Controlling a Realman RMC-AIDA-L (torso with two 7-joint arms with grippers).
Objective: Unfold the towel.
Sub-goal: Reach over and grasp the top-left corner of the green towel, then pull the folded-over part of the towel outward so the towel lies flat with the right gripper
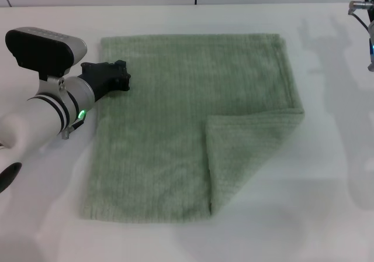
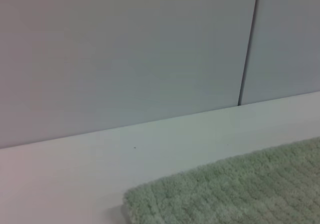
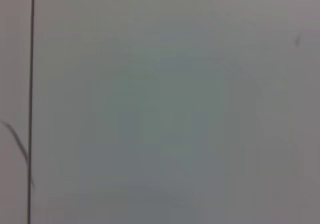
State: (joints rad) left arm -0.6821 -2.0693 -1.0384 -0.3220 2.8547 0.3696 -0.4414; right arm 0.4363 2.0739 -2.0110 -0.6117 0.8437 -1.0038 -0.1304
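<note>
Across the middle of the white table [image 1: 327, 174] lies the towel [image 1: 175, 127], pale green, ribbed, its near right corner folded over. The left wrist view alone shows a towel corner [image 2: 235, 189] close up, before the grey wall [image 2: 125, 59]. Bare tabletop rings every edge. The left gripper [image 1: 121, 75] rests on the towel's left edge; whether its fingers part I cannot tell. The right gripper [image 1: 369, 31] hangs at the far right corner.
</note>
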